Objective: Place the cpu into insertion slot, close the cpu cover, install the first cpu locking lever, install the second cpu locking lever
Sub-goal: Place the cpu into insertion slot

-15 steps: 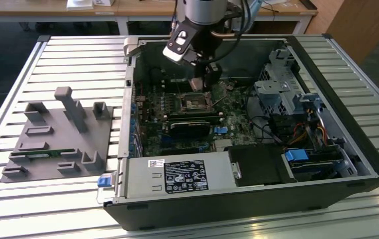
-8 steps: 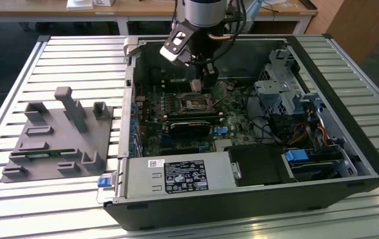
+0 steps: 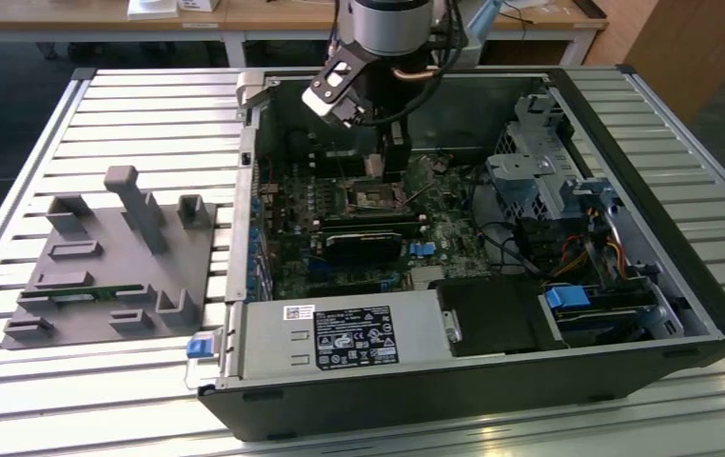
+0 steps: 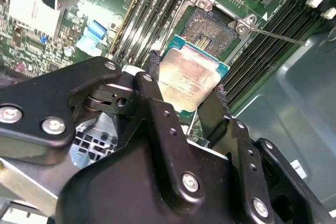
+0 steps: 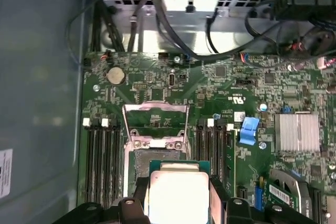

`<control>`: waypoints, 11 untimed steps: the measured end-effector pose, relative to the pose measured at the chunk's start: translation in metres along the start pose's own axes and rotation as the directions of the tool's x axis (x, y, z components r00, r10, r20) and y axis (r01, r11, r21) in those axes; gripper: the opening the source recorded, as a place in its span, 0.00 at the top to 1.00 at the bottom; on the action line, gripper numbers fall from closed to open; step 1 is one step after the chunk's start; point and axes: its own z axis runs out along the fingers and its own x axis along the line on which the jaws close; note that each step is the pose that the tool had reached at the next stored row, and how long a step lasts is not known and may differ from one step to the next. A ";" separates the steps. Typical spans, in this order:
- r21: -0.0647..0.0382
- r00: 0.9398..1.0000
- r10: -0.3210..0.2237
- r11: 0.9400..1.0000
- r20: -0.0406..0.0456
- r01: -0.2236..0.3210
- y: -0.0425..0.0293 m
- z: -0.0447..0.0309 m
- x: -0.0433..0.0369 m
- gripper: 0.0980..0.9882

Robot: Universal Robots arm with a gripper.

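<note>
Gripper (image 4: 186, 80) is clenched on the cpu (image 4: 195, 72) by opposite edges. It is held clear of the slot (image 4: 210, 29), which is seen just beyond the fingertips (image 4: 153, 60), with cover (image 5: 155, 107) raised.

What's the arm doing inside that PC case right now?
The gripper holds the cpu by its edges between its fingers, over the motherboard and close to the insertion slot. The slot is empty, with its pin grid exposed. The cpu cover is flipped open and stands up at a slant, so the chip is not yet seated and nothing is closed.
</note>
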 end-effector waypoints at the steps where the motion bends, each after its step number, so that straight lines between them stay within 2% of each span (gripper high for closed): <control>1: 0.000 1.000 0.009 1.000 0.001 -0.009 0.0000 0.0005 0.0000 0.50; 11: 0.000 0.997 0.077 0.997 0.007 -0.077 -0.0004 0.0048 -0.0001 0.50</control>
